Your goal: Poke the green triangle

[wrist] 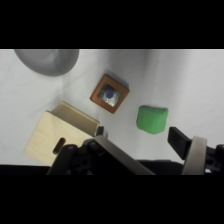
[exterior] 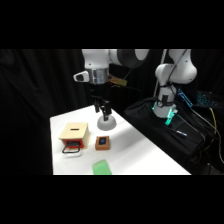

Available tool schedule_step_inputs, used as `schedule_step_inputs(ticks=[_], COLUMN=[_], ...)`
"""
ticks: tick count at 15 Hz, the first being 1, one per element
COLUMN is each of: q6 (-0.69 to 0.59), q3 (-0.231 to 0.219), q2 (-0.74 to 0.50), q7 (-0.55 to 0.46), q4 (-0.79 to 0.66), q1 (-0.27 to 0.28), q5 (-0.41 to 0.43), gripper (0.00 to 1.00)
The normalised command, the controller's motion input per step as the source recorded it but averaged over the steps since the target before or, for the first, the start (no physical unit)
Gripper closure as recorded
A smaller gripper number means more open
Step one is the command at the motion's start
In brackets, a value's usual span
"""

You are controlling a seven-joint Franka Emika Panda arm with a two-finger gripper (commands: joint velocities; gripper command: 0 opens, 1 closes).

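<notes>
From the side, the gripper (exterior: pixel 102 108) hangs high over the grey dome (exterior: pixel 106 123), far from the green triangle (exterior: pixel 102 167) at the table's (exterior: pixel 145 150) near edge.

From the wrist, its fingers are spread apart and empty. One triangle (wrist: pixel 152 119), one brown block (wrist: pixel 109 93), one wooden box (wrist: pixel 57 136), one dome (wrist: pixel 47 61).

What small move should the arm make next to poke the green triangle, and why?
Probably travel toward the table's near edge, then descend. In the side view the gripper hangs above the grey dome, while the green triangle lies untouched at the near edge, past the small brown block.
</notes>
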Motion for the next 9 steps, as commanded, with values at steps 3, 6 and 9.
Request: schedule_step_inputs(ticks=[3, 6, 9], q6=[0.0, -0.02, 0.02], q3=[0.015, 0.006, 0.009], q2=[0.41, 0.31, 0.24], q7=[0.2, 0.16, 0.14], q4=[0.51, 0.4, 0.28], q1=[0.075, 0.077, 0.07], q5=[-0.123, -0.132, -0.107], gripper=[0.39, 0.76, 1.0])
